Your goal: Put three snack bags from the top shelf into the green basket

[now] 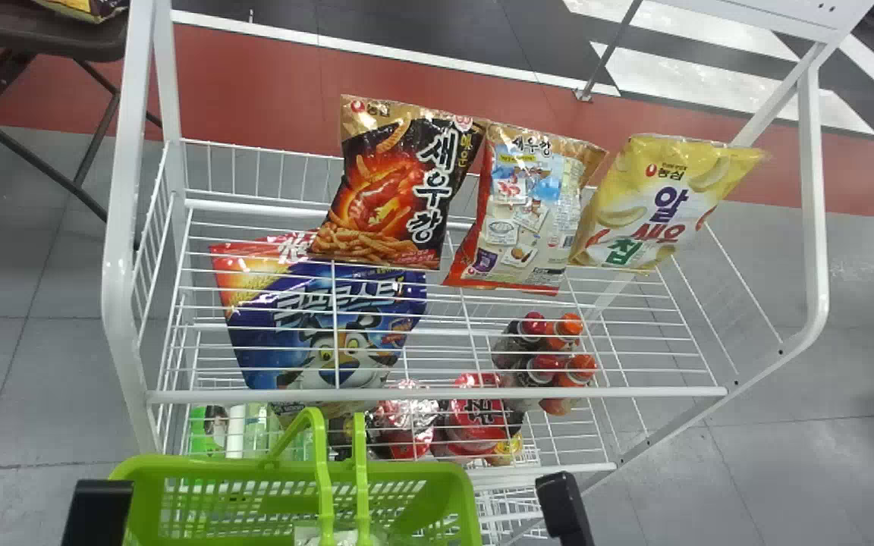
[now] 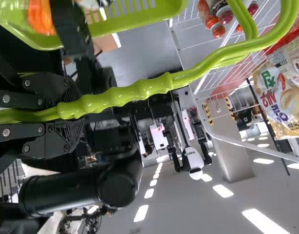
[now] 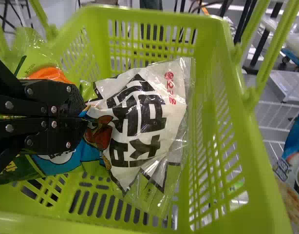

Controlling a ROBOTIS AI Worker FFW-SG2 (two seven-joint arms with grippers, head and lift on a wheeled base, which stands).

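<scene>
White wire shelving (image 1: 437,393) carries three snack bags toward its far edge: a black-and-orange one (image 1: 399,186), a red-edged, pale-backed one (image 1: 524,208) and a yellow-and-white one (image 1: 661,201). My left hand (image 2: 69,111) is clenched on the handle (image 2: 149,87) of the green plastic basket (image 3: 237,146); inside, my right hand (image 3: 85,116) grips a white, black-lettered bag (image 3: 140,122). Its crumpled end could cling on release, and a snagged rim would swing the basket.
</scene>
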